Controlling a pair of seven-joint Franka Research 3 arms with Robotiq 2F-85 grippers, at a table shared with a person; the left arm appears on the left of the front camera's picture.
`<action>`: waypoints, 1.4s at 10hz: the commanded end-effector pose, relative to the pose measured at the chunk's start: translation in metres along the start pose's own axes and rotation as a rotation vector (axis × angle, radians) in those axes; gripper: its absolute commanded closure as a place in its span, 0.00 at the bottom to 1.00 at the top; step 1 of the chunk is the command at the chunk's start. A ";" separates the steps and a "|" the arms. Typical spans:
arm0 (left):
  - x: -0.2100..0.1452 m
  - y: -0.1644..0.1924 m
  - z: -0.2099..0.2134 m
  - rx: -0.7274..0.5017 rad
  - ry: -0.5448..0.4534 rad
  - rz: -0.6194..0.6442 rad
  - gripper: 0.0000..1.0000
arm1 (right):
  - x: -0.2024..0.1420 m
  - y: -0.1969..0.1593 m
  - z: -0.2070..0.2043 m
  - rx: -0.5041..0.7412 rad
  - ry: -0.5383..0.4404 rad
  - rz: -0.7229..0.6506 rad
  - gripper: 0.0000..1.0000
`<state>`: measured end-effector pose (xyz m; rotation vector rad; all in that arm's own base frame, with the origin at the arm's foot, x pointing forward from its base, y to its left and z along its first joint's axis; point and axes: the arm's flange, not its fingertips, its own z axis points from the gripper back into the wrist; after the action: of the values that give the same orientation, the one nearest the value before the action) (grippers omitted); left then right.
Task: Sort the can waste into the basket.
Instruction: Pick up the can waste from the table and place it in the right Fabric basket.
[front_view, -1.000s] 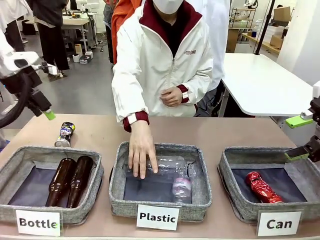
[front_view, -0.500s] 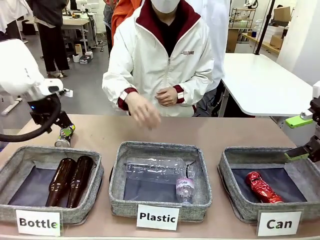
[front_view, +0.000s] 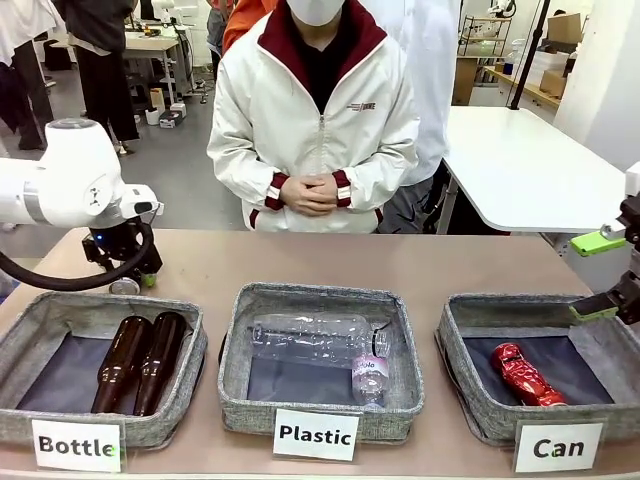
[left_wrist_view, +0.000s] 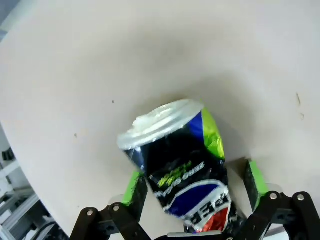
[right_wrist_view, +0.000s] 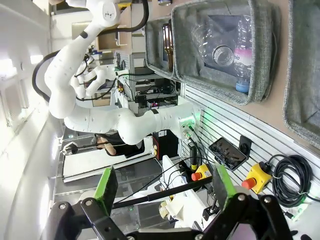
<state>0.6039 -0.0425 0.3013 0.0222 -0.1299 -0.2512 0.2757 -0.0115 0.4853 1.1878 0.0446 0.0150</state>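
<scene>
Loosely around dark can (left_wrist_view: 182, 160), left jaws agape.

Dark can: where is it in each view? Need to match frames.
Front view: dark can far left on the table, behind the Bottle basket, mostly hidden by the left tool.
Left wrist view: lying centre frame, between the open tool's fingers.
Shared landmark: the tool's green pads flanking it.
</scene>
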 end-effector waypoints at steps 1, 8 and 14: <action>0.005 -0.002 0.001 0.006 -0.004 0.029 0.00 | -0.001 -0.001 0.001 -0.007 0.007 0.020 0.00; 0.002 0.001 0.006 -0.055 0.019 0.033 1.00 | -0.001 -0.001 0.001 -0.007 0.007 0.020 0.00; -0.011 0.031 0.111 -0.109 -0.218 -0.036 1.00 | -0.001 -0.001 0.001 -0.007 0.007 0.020 0.00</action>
<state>0.6060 -0.0236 0.3858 -0.0788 -0.2605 -0.2651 0.2756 -0.0114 0.4853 1.1876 0.0446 0.0153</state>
